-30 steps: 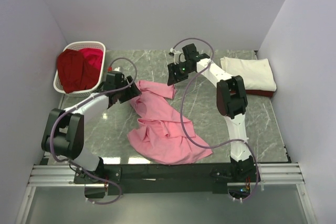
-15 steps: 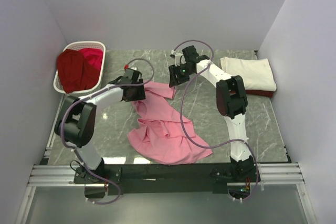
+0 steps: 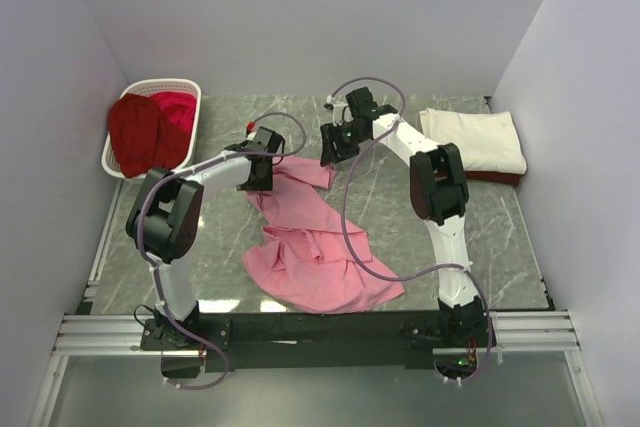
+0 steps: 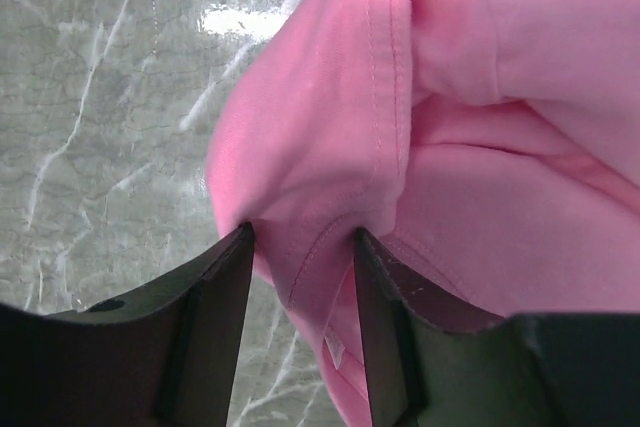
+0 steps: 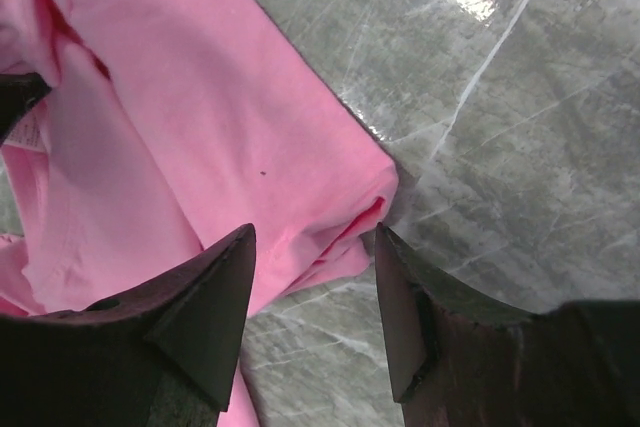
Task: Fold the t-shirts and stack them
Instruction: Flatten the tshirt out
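We find the pink shirt (image 3: pixel 312 242) crumpled on the counter (image 3: pixel 500 237). The left tool (image 4: pixel 301 235) straddles a hem bunch, with cloth touching both jaws; firm grip unconfirmed. The right tool (image 5: pixel 314 237) stands wide over a corner. We advise pinching single-layer edges before spreading flat.

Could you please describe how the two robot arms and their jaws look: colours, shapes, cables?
Both the left arm and the right arm have white links and bulky black joints. A thin grey-purple cable loops loosely along each. The left wrist carries a small red tip. The jaws are black, flat and tapered.
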Available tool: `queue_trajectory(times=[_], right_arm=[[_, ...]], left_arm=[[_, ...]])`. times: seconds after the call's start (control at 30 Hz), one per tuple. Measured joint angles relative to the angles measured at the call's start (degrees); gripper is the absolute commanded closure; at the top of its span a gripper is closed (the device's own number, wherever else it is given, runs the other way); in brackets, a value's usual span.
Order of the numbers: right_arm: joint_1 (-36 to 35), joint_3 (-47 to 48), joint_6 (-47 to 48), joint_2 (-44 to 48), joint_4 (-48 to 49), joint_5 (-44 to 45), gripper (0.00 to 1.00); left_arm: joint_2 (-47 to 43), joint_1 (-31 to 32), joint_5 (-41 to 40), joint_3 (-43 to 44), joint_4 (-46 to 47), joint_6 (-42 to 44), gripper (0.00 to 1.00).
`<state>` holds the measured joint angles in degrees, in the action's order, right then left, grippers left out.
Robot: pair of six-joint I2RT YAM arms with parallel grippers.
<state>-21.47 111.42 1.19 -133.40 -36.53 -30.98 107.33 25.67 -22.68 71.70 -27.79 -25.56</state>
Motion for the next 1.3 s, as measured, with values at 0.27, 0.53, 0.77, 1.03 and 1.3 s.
queue_trajectory(times=[0.27,0.53,0.77,1.03,1.3], right_arm=[[-0.1,1.1,-2.3,-2.8,-0.5,0.2,0.51],[-0.1,2.0,-2.9,-2.8,-1.1,-0.2,1.0],[0.4,1.5,1.2,4.7,-1.3,1.9,1.0],[3.7,1.4,8.1,31.5,0.4,4.3,1.0],[7.0,0.3,12.4,58.2,4.8,9.9,1.0]], left_arm=[[1.7,0.0,-0.5,0.8,-0.5,1.1,0.83],[0.4,0.0,-0.5,0.8,-0.3,2.2,0.99],[-15.0,-2.6,6.5,-1.5,2.1,2.4,0.99],[-36.3,-4.8,21.8,1.0,8.4,2.4,1.0],[-39.5,-3.0,42.1,15.1,10.3,-1.6,1.0]])
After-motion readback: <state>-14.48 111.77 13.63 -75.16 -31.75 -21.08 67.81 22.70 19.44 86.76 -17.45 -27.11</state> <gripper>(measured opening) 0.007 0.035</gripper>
